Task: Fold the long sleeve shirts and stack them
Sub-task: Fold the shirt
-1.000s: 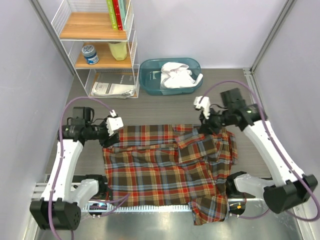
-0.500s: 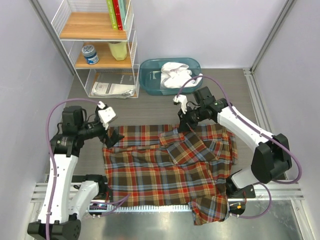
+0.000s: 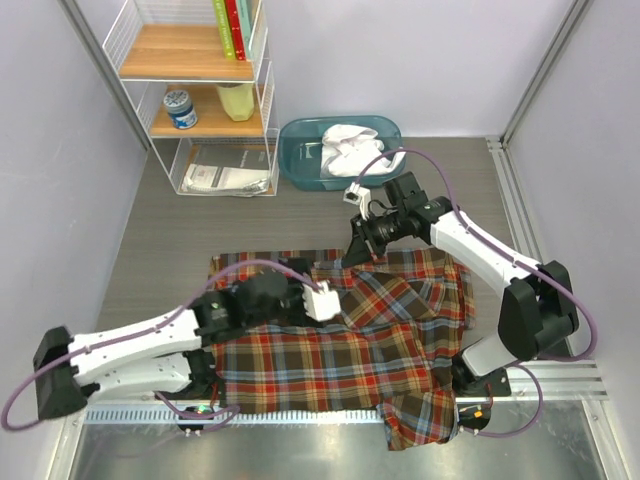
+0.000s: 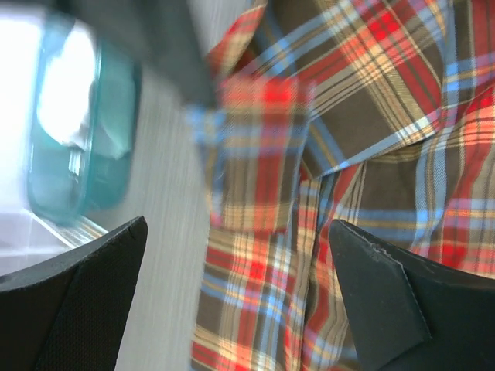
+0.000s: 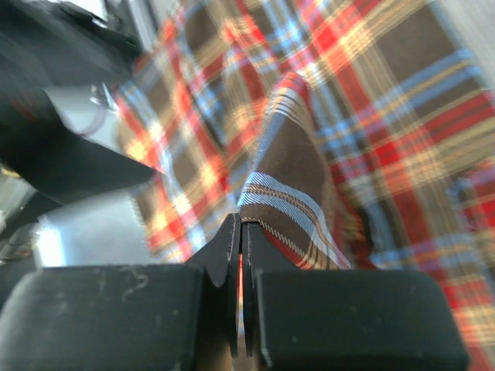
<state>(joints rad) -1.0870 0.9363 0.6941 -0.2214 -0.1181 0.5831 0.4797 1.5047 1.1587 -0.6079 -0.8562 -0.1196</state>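
The plaid long sleeve shirt [image 3: 340,350] lies spread on the table, its right part folded over toward the middle. My right gripper [image 3: 357,250] is shut on a raised fold of the plaid cloth [image 5: 290,166] at the shirt's far edge; its jaws [image 5: 240,224] pinch the cloth. My left gripper [image 3: 333,300] is open and empty well above the shirt's middle; plaid cloth [image 4: 263,255] shows between its fingers [image 4: 100,270]. The white shirt [image 3: 352,150] lies bunched in the teal bin [image 3: 300,135].
A wire shelf rack [image 3: 200,90] with books, a jar and papers stands at the far left. The teal bin also shows in the left wrist view [image 4: 108,147]. A corner of the plaid shirt [image 3: 420,425] hangs over the front metal edge.
My left arm has swung from the shirt's far-left corner across to its middle, well above the cloth. My right gripper has shifted slightly left, still holding the fold.
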